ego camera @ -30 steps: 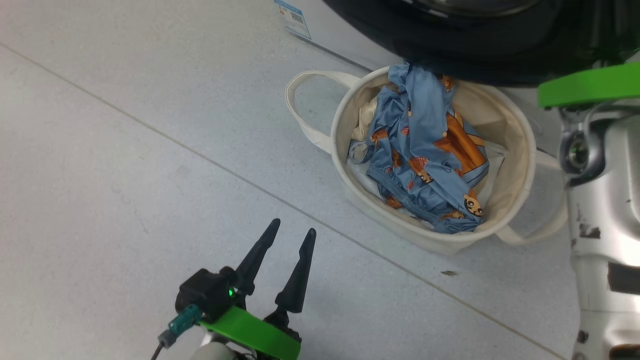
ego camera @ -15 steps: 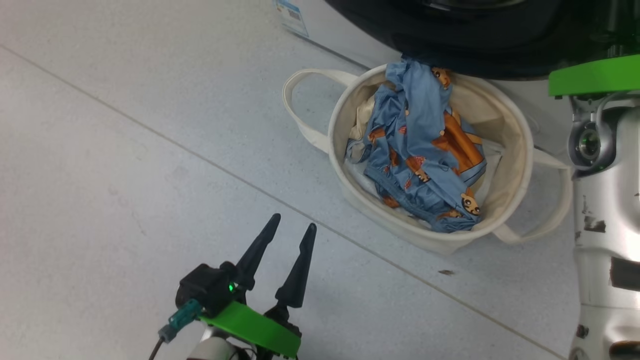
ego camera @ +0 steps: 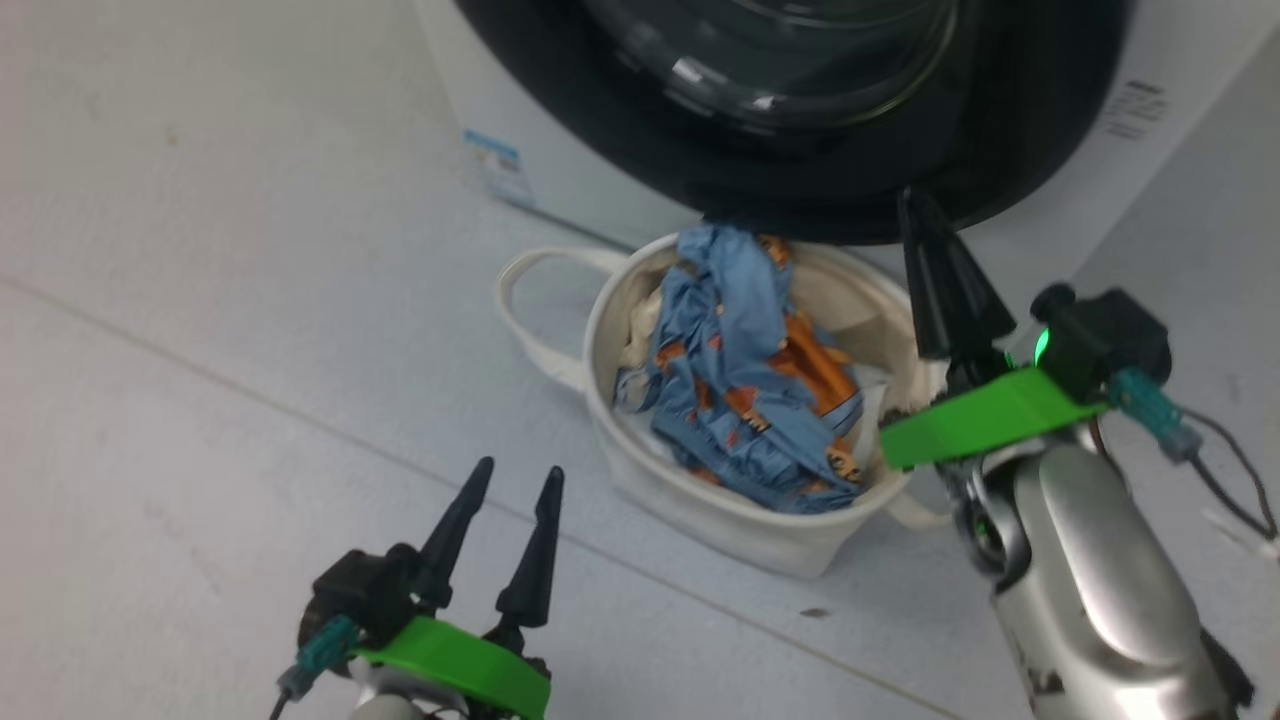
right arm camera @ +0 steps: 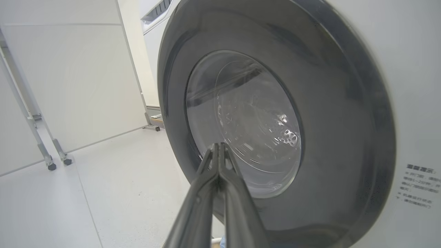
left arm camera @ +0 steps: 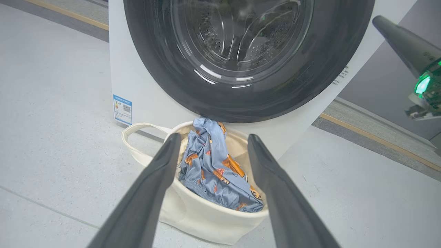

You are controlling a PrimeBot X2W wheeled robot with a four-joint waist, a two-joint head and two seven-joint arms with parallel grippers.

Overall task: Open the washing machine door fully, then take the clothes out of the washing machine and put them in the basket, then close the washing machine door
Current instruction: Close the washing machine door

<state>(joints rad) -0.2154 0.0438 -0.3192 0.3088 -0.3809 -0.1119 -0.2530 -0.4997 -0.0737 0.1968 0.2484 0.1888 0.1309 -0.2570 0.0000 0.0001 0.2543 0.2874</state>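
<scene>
Washing machine door (ego camera: 780, 140) looks flush against washing machine (ego camera: 560, 190) front; I judge closing step near done, latch unconfirmed. My right gripper (ego camera: 912, 208), fingers pressed together and holding nothing, points at door's lower black rim. I'd press tip on rim, not glass, firmly and square. Left gripper (ego camera: 520, 468): fingers spread, empty, well above floor (ego camera: 200, 400). Basket (ego camera: 700, 520) just below door; clothes (ego camera: 740, 400) inside, blue bear print on top, cream piece beside.
</scene>
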